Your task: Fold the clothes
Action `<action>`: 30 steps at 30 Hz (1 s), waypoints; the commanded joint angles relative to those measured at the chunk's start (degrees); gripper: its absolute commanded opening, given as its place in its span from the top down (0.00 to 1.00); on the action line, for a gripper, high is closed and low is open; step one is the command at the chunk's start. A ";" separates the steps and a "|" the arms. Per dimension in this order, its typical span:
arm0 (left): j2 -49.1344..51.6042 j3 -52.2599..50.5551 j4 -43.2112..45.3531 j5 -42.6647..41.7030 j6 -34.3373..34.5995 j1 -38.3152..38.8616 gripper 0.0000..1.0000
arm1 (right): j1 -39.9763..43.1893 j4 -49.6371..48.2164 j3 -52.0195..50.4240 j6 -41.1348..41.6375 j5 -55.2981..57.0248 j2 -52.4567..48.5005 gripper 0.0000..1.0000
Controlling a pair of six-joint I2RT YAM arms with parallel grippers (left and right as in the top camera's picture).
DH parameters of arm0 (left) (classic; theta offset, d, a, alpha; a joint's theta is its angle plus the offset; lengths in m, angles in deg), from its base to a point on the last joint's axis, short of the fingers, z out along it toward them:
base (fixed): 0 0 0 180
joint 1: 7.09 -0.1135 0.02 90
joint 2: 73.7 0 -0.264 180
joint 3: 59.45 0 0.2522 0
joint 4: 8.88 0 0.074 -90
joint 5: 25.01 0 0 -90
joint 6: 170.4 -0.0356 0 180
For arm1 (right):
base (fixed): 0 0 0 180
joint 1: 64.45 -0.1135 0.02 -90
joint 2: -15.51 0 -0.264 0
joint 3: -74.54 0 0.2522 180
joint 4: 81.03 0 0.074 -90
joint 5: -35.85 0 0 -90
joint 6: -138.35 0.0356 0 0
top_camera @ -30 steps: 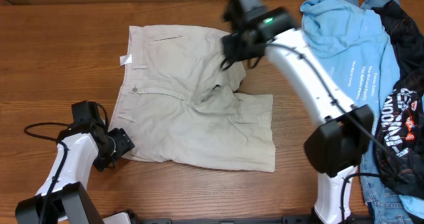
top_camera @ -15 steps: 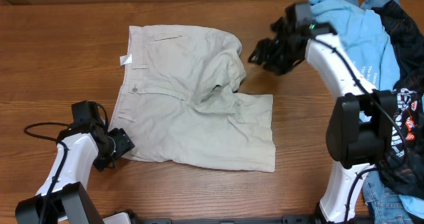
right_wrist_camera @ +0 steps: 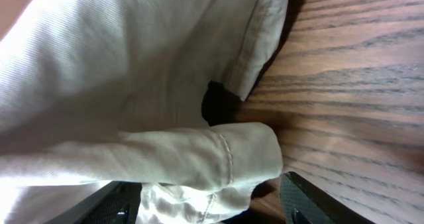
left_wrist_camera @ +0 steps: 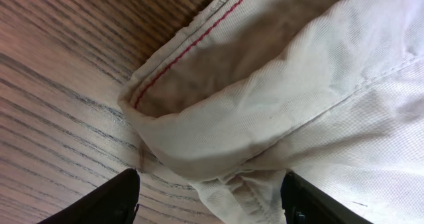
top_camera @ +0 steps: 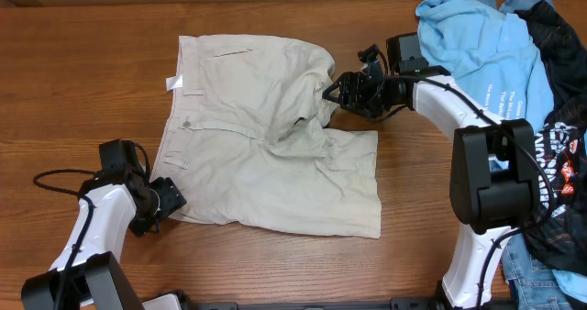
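The beige shorts point(top_camera: 248, 154) lie on the wooden table, waistband to the left and legs to the right, with the far leg bunched up near the middle. My left gripper point(top_camera: 168, 202) is open at the near waistband corner; in the left wrist view that corner point(left_wrist_camera: 278, 85) lies between its spread fingers point(left_wrist_camera: 211, 201). My right gripper point(top_camera: 337, 92) is low at the bunched far leg's hem. In the right wrist view its fingers point(right_wrist_camera: 212, 207) are open with the folded hem point(right_wrist_camera: 132, 85) between them.
A light blue T-shirt point(top_camera: 477, 44), a black garment with a white graphic point(top_camera: 555, 154) and some denim point(top_camera: 532, 269) are piled at the right edge. A small white label point(top_camera: 171, 82) sticks out at the waistband.
My right arm swung from above the far leg out to the right, then came down at that leg's hem. The left arm and the shorts have not moved.
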 commanded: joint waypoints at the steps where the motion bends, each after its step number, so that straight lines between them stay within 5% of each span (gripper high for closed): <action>1: -0.11 -0.46 0.26 0.76 -1.22 0.15 0.28 | -0.15 -1.99 -2.54 2.38 -1.18 0.20 0.29; 10: -0.11 -0.46 0.35 0.74 -1.22 0.15 0.28 | -0.15 -7.72 -5.14 5.44 -1.20 0.20 0.36; 11: -0.11 -0.46 0.35 0.74 -1.22 0.15 0.28 | -0.20 -7.93 -5.14 5.49 -1.31 0.20 0.40; 16: -0.11 -0.46 0.35 0.76 -1.22 0.15 0.28 | -0.22 -10.10 -5.14 5.49 -4.87 0.20 0.94; 26: -0.11 -0.46 0.33 0.79 -1.22 0.15 0.28 | 4.72 -6.99 -2.10 2.49 -4.72 4.90 0.96; 30: -0.11 -0.46 0.37 0.79 -1.22 0.15 0.28 | 8.81 2.99 4.52 -1.70 7.39 11.69 0.96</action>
